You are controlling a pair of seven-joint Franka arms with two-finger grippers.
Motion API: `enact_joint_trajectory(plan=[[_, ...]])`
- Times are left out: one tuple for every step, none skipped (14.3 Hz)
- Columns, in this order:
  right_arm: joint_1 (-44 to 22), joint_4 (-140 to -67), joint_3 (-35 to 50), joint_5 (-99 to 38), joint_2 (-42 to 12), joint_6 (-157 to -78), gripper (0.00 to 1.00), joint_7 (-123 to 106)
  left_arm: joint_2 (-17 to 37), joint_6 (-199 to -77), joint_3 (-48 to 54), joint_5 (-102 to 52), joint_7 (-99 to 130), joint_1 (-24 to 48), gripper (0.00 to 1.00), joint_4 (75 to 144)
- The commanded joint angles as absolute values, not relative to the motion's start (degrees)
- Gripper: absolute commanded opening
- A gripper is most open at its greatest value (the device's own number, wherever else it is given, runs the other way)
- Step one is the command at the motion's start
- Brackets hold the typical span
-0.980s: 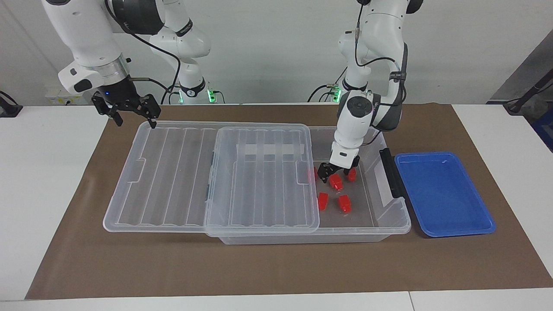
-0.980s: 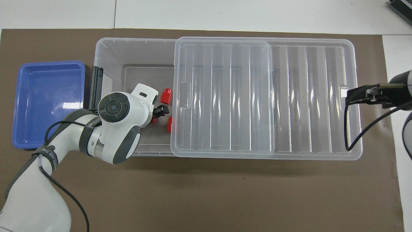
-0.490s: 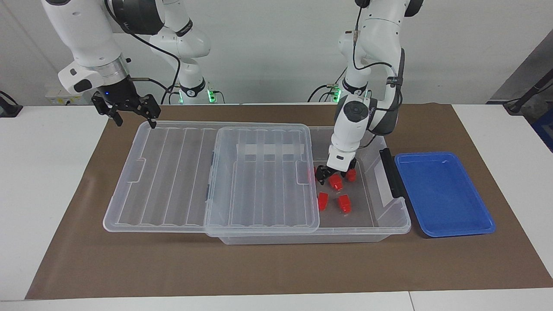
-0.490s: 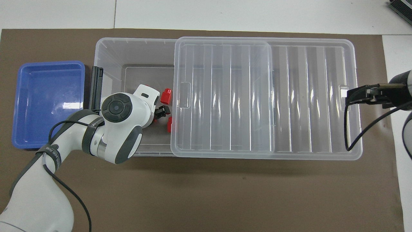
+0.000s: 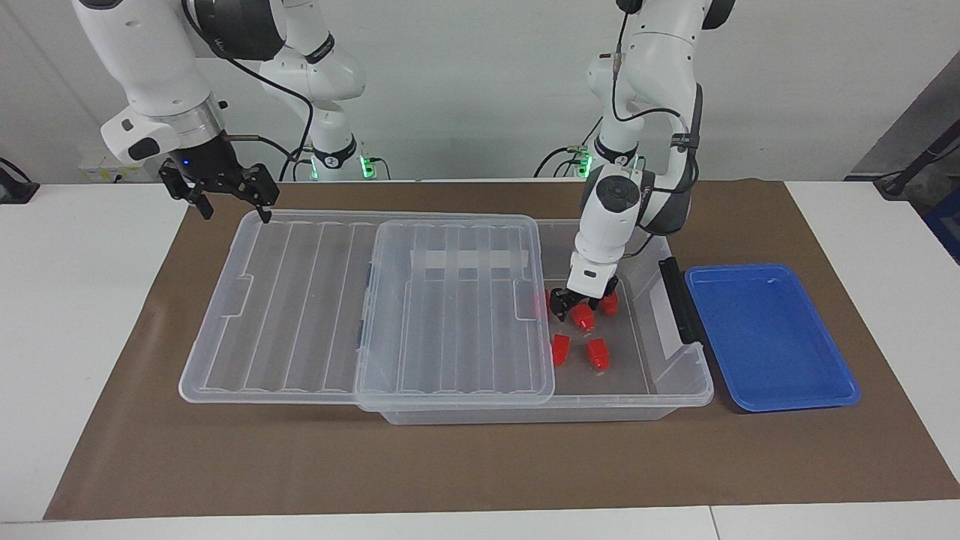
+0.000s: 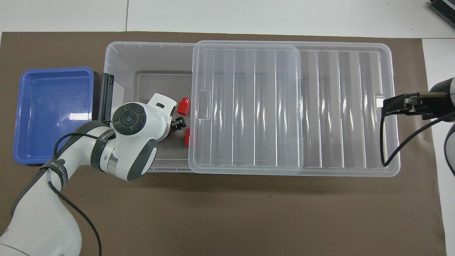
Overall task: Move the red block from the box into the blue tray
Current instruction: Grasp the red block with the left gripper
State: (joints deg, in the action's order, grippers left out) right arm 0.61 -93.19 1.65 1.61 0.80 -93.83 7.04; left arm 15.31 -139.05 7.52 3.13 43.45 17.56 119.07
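Observation:
The clear box [image 5: 679, 379] holds several red blocks at its uncovered end. My left gripper [image 5: 574, 306] is down inside the box, open, its fingers on either side of one red block [image 5: 583, 318]. Another red block [image 5: 609, 302] lies right beside it, and two more [image 5: 560, 349] [image 5: 598, 352] lie farther from the robots. In the overhead view the left wrist hides most of the gripper [image 6: 175, 126]; two blocks [image 6: 183, 106] [image 6: 187, 137] show. The blue tray [image 5: 772, 337] [image 6: 53, 113] is empty, beside the box at the left arm's end. My right gripper [image 5: 232, 199] [image 6: 388, 105] waits open above the lid's end.
The ribbed clear lid [image 5: 450, 300] [image 6: 284, 106] is slid toward the right arm's end and covers over half of the box. A black handle [image 5: 679, 300] [image 6: 106, 96] sits on the box end next to the tray. A brown mat [image 5: 480, 465] covers the table.
My left gripper has shifted slightly toward the lid and settled closer around the red block. The right arm, the lid and the other blocks have not moved.

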Motion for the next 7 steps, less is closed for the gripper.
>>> enact_joint_trajectory(plan=[[1.3,-93.8,2.1,1.8,1.2,-94.0,1.0,8.6,15.3,-140.1,6.9,5.4,42.7,18.2,0.59,119.7],[1.3,-93.8,2.1,1.8,1.2,-94.0,1.0,8.6,15.4,-139.9,6.9,5.7,42.5,18.2,0.53,119.7],[1.3,-93.8,2.1,1.8,1.2,-94.0,1.0,8.6,15.4,-139.7,6.9,5.7,42.2,18.1,0.47,119.7],[1.3,-93.8,2.1,1.8,1.2,-94.0,1.0,8.6,15.4,-139.7,6.9,5.7,41.5,18.1,0.47,119.7],[1.3,-93.8,2.1,1.8,1.2,-94.0,1.0,8.6,15.4,-139.6,6.9,5.7,40.9,18.1,0.46,119.7],[1.3,-93.8,2.1,1.8,1.2,-94.0,1.0,8.6,15.4,-139.6,6.9,5.7,40.7,18.1,0.41,119.6],[1.3,-93.8,2.1,1.8,1.2,-94.0,1.0,8.6,15.4,-139.5,6.9,5.7,40.6,18.1,0.35,119.5]])
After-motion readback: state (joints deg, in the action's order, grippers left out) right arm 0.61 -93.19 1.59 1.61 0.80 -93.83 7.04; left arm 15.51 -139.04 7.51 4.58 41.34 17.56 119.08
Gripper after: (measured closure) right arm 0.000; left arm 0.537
